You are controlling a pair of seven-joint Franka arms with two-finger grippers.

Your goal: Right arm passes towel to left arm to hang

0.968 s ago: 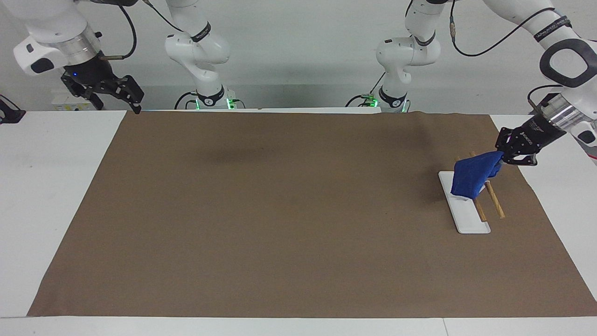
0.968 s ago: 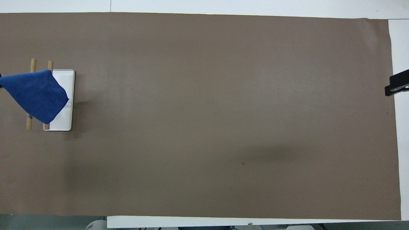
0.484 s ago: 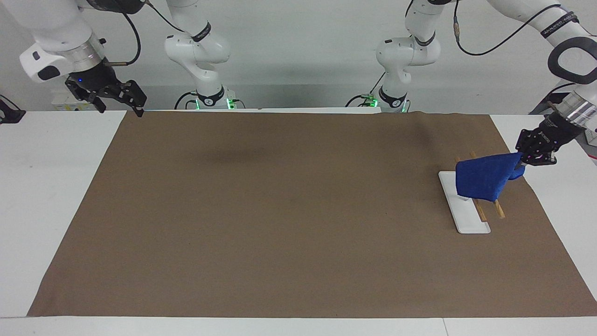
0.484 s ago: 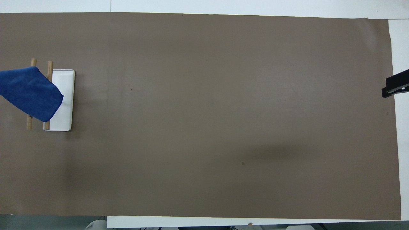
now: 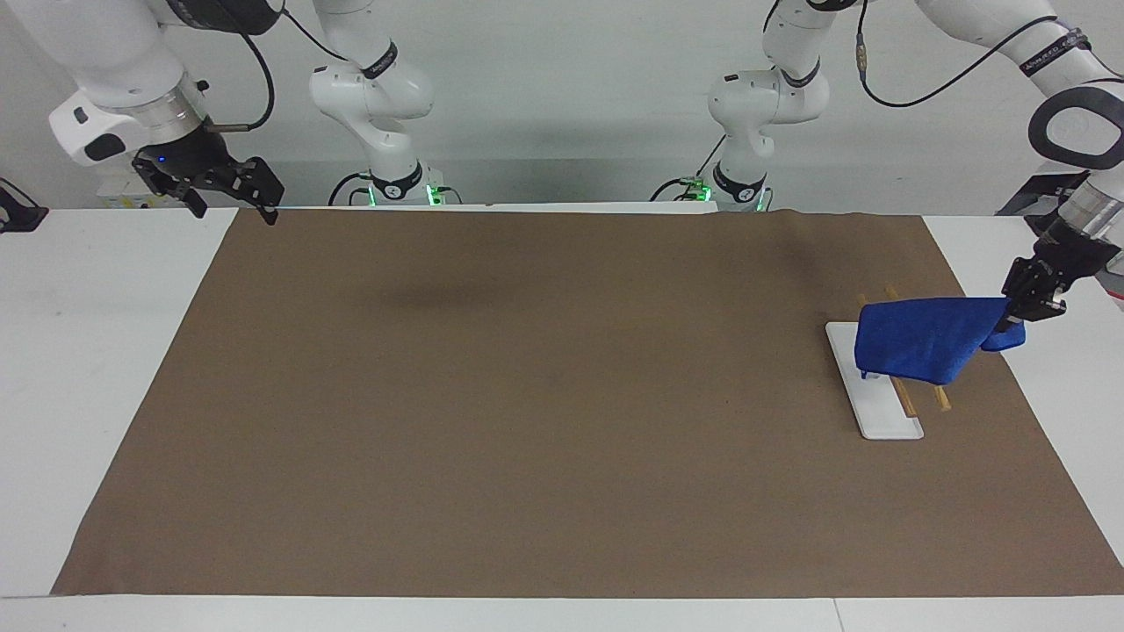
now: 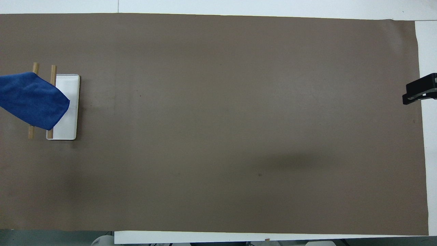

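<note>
Though not yet finished, looked well advanced, judging by where the cloth hung.

Took in first the white counter (image 5: 88,351) and the brown mat (image 5: 527,395) filling most of both views. Noted next the right arm (image 5: 114,79) in the upper corner of the facing view, waiting off the mat's corner. Found the left arm (image 5: 1076,132) reaching down along the other edge of that frame.

Saw a white tray (image 5: 882,421) with two wooden rods (image 5: 941,399) at mid-height of the facing view, near the frame's edge at the left arm's end. Located the towel (image 5: 922,349) stretched over those rods and the tray's upper part, as a blue wedge at the edge of the overhead view too. Could not tell whether it rested on the rods or merely hung over them.

Found the left end effector (image 5: 1019,316) clamped on the towel's outer corner, over the mat's edge beside the rack. Found the right end effector (image 5: 235,206) with fingers apart, holding nothing.

Judged the draping still under way. Left to do, by that reading: settling the cloth across the rods, then letting go and backing off.
</note>
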